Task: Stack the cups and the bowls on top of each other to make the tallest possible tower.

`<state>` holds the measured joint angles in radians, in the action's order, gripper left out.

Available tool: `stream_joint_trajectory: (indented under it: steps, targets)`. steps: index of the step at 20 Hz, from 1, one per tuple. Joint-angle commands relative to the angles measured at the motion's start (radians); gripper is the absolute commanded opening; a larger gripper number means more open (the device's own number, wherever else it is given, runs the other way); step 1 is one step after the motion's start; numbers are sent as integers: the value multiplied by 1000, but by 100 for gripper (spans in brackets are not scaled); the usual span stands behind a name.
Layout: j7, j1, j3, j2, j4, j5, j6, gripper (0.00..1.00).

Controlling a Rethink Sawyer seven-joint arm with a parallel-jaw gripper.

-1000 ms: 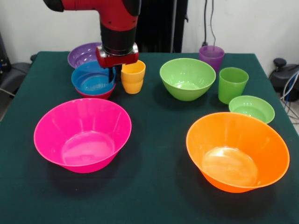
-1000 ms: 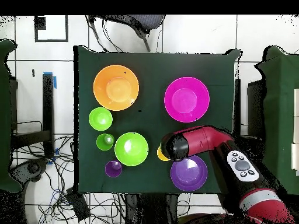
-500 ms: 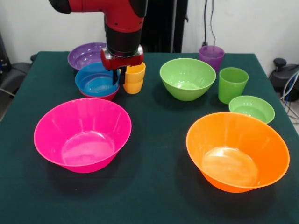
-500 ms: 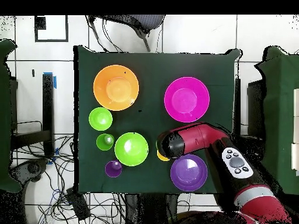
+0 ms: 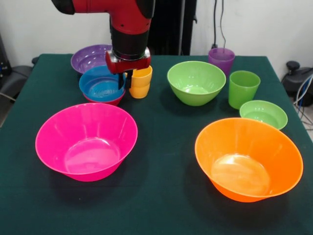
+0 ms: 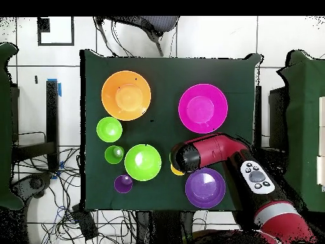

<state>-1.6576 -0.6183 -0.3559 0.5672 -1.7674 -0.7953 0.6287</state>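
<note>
1. Hanging over the rim of the glossy blue bowl point(image 5: 101, 84), which nests in a red bowl point(image 5: 108, 101), the gripper point(image 5: 124, 81) shows dark fingers; grip state cannot be determined.
2. Tapered yellow-orange cup point(image 5: 140, 81) stands just beside it, near the tabletop's far edge.
3. Medium green bowl point(image 5: 196, 82) sits alone, unstacked.

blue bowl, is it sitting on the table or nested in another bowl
Nested: the blue bowl sits inside a red bowl, whose rim shows just beneath it in the front view.

Pink bowl point(image 5: 86, 141), orange bowl point(image 5: 248, 159), dark green table point(image 5: 161, 196).
</note>
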Motion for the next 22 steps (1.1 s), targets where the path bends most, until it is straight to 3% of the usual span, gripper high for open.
stream_joint_trajectory:
  steps: [1, 19, 20, 22]
  targets:
    - [20, 30, -41, -80, 39, 0, -20, 0]
    - [32, 20, -47, -73, 22, 6, -13, 0]
    - [33, 19, -47, -73, 21, 7, -14, 100]
    - [37, 16, -51, -74, 19, 10, -11, 100]
